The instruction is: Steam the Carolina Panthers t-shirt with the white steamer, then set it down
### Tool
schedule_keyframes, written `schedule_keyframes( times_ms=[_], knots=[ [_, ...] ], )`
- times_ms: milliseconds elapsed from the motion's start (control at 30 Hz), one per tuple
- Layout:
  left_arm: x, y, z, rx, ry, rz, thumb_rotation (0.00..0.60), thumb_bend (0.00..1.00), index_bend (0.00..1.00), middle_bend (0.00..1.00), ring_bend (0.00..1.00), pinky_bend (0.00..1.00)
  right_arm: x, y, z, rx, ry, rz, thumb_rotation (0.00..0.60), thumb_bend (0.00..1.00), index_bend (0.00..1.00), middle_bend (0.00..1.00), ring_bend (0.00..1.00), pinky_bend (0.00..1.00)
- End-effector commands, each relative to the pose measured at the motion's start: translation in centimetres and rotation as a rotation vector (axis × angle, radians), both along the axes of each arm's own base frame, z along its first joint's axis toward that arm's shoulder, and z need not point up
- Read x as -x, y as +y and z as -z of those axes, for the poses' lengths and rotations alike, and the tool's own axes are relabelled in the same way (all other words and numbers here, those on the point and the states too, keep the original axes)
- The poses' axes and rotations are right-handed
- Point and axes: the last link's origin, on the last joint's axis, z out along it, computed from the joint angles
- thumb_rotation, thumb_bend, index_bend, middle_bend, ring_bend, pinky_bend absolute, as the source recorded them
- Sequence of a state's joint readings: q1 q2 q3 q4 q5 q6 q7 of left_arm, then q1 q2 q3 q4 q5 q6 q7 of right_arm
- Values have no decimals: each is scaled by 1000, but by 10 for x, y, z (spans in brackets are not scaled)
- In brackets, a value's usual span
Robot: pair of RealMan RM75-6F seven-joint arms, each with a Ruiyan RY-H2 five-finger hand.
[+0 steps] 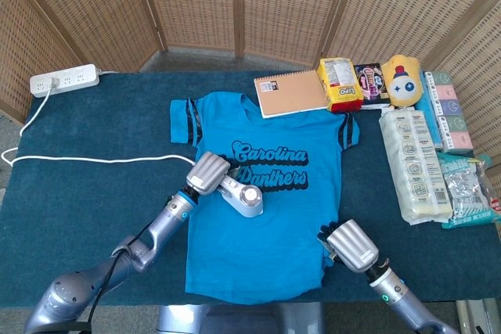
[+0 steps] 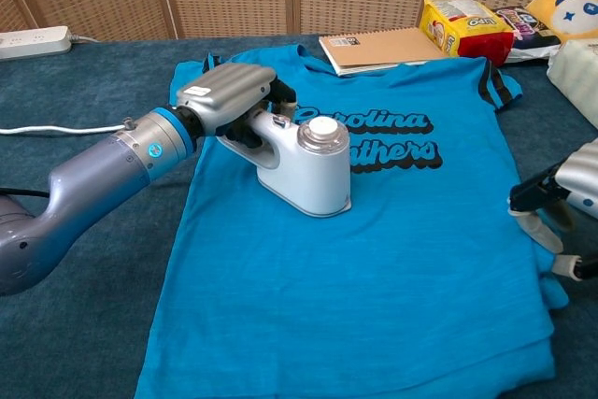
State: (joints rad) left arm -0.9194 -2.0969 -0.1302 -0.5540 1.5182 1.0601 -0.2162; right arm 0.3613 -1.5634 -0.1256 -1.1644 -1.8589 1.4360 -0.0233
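Observation:
A blue Carolina Panthers t-shirt [image 1: 266,217] [image 2: 374,268] lies flat on the dark blue table. The white steamer [image 1: 244,197] [image 2: 306,167] stands on the shirt just below the left end of the black lettering. My left hand [image 1: 207,173] [image 2: 229,100] grips the steamer's handle. My right hand [image 1: 351,246] [image 2: 561,203] rests on the shirt's lower right edge, fingers curled onto the fabric; whether it pinches the cloth is unclear.
A white cord [image 1: 94,160] runs left to a power strip [image 1: 64,80]. A spiral notebook [image 1: 291,93], a yellow snack bag [image 1: 340,84], a yellow plush [image 1: 401,80] and several packages [image 1: 415,166] crowd the far right. Wicker screens stand behind.

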Motion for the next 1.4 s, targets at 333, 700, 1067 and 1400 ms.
schedule_keyframes(
  times_ms=[333, 700, 1067, 1400],
  knots=[
    [3, 7, 2, -19, -15, -51, 600, 526, 573, 662, 605, 728, 1, -2, 0, 0, 4, 5, 600, 442, 737, 649, 691, 739],
    [12, -7, -4, 13, -33, 18, 600, 525, 574, 662, 606, 728, 0, 0, 0, 1, 8, 3, 600, 441, 737, 648, 694, 741],
    [16, -25, -9, 52, -35, 80, 600, 522, 573, 662, 605, 728, -2, 2, 0, 3, 11, -2, 600, 442, 737, 649, 695, 743],
    [15, -38, -8, 79, -52, 107, 600, 521, 573, 662, 605, 728, -2, 3, 0, 4, 15, 0, 600, 442, 737, 649, 696, 743]
  ],
)
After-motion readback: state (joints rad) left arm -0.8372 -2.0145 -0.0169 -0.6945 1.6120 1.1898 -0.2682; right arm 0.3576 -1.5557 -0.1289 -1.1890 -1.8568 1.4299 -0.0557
